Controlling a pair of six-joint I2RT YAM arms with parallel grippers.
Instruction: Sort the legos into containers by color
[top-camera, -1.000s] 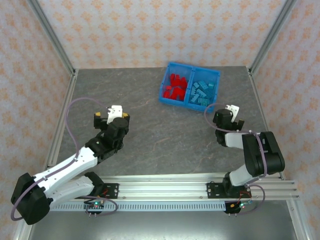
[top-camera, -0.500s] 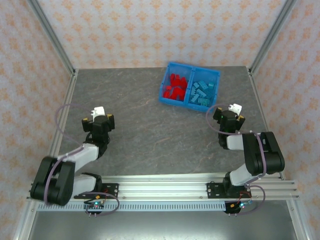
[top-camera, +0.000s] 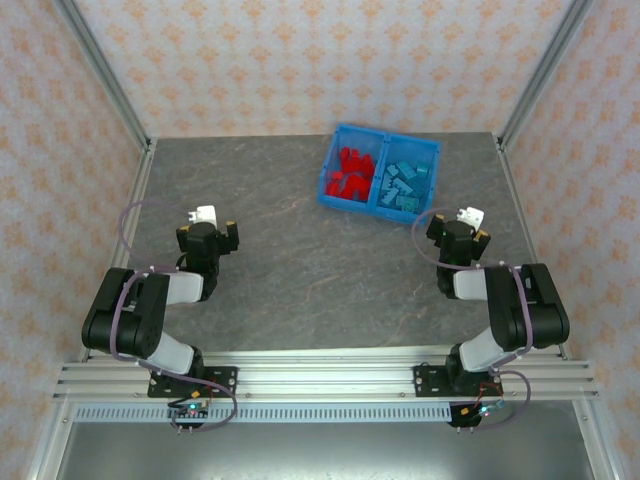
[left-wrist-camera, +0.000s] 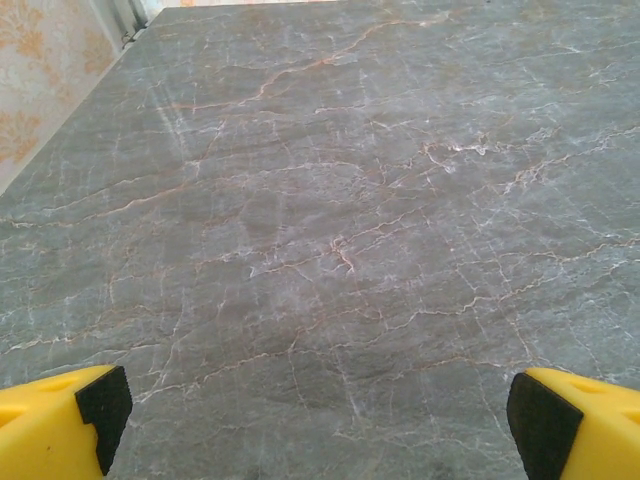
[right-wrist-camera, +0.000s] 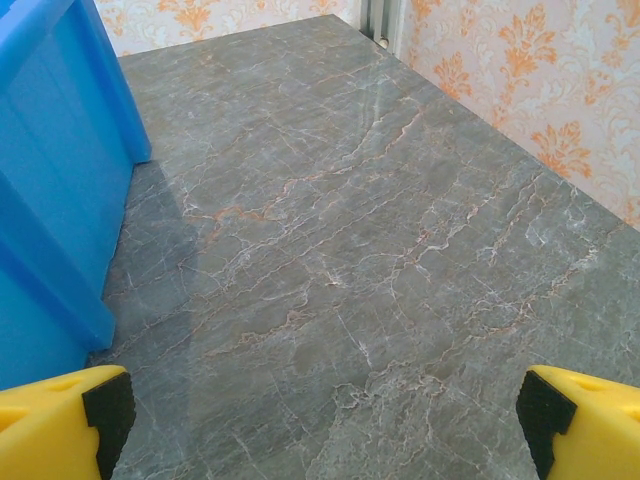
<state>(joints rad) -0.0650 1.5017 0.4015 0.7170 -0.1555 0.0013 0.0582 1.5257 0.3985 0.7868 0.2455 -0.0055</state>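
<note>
The blue two-compartment bin (top-camera: 432, 150) sits at the back of the table, right of centre. Red legos (top-camera: 350, 172) fill its left compartment and light blue legos (top-camera: 402, 183) fill its right one. My left gripper (top-camera: 208, 232) rests folded back at the near left, open, with bare table between its yellow fingertips (left-wrist-camera: 60, 430). My right gripper (top-camera: 462, 232) is folded back at the near right, just in front of the bin, open and empty. The bin's blue wall (right-wrist-camera: 55, 190) stands close on the left in the right wrist view.
Grey marble tabletop (top-camera: 300, 270) stretches between the two arms. Metal frame posts and patterned walls (top-camera: 300, 60) close in the table on three sides. An aluminium rail (top-camera: 330, 375) carries the arm bases at the near edge.
The left arm has pulled back from the table's middle and folded down to the near left. The right arm has barely moved. Both grippers stay open.
</note>
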